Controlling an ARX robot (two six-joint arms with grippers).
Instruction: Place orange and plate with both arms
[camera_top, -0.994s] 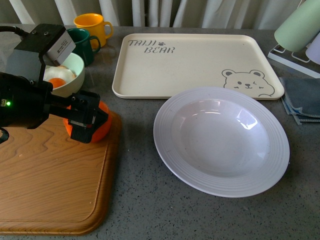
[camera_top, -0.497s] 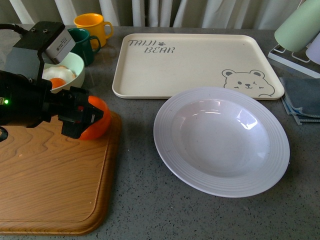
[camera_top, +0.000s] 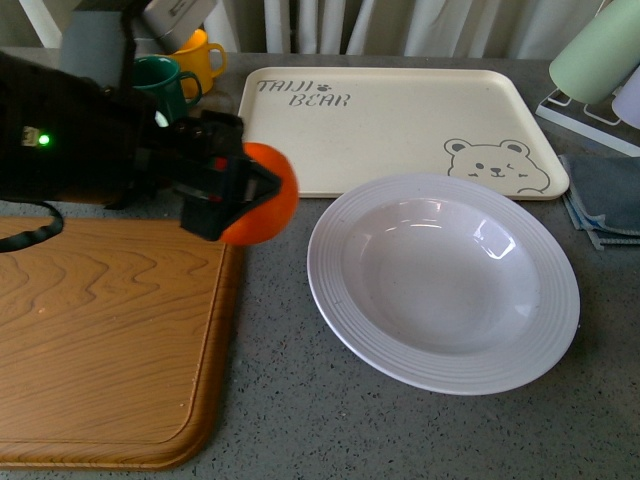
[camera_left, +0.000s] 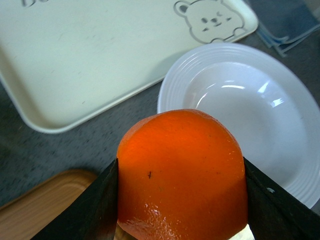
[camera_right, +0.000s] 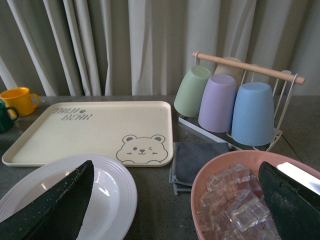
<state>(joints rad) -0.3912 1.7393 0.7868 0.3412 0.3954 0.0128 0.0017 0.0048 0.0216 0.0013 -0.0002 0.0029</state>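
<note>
Left gripper: both black fingers clenched on the orange, one finger on each flank of the fruit. Orange: bright, glossy, held clear of the surface at the far right corner of the wooden cutting board, just beside the far-left rim of the plate and not touching it; the left wrist view shows the orange with the plate beyond it. Right gripper: jaws released, spread wide, grasping nothing. Plate: large, round, white, ribbed rim, lying flat on the grey countertop, nothing in it, its far edge near the front edge of the cream bear tray. Tray: rectangular, flat on the countertop beyond the plate, bear print at its near right corner. Dark green mug and yellow mug: to the left of the tray at the back. Right wrist view lists further: grey cloth beside the tray, cup rack with green, lilac and blue cups hung upside down, pink bowl holding ice cubes.
</note>
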